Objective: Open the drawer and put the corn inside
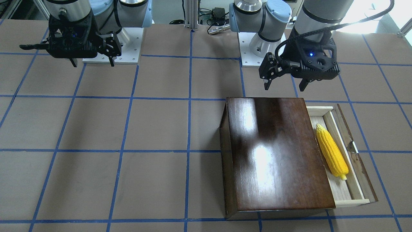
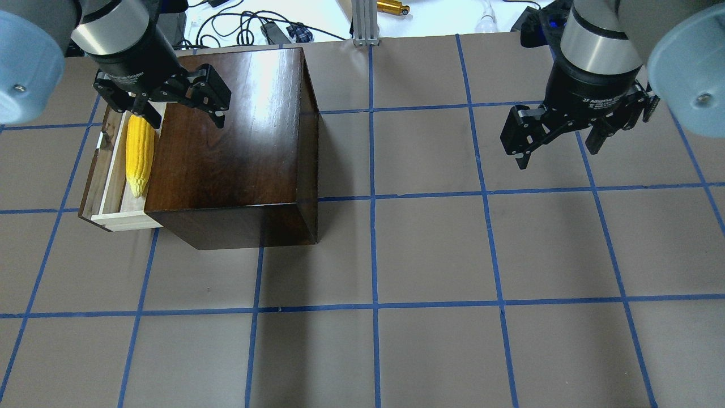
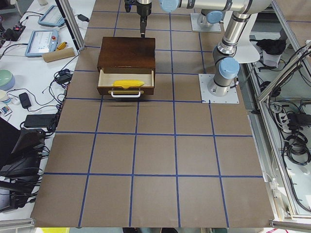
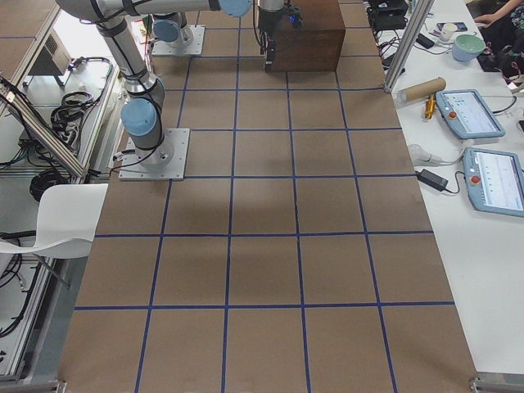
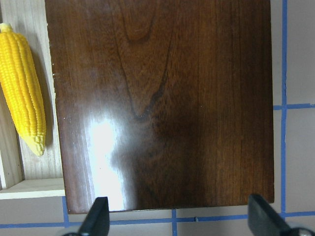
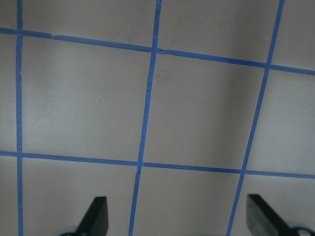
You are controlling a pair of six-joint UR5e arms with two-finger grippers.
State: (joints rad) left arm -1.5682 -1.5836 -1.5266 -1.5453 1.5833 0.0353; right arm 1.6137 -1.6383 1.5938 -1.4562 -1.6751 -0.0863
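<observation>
The dark-brown box (image 2: 232,130) stands on the table's left half. Its drawer (image 2: 107,170) is pulled out to the left and shows its pale wood tray. The yellow corn (image 2: 139,153) lies lengthwise inside the drawer; it also shows in the front view (image 1: 331,151) and the left wrist view (image 5: 23,88). My left gripper (image 2: 187,122) hangs open and empty above the near edge of the box top, beside the corn's near end. My right gripper (image 2: 556,156) is open and empty above bare table, far to the right.
The brown table bears a blue tape grid (image 2: 372,198). Both arm bases (image 1: 111,45) stand at the robot's edge. A side bench holds tablets (image 4: 468,110) and a cardboard tube (image 4: 420,88). Cables (image 2: 249,28) lie beyond the box.
</observation>
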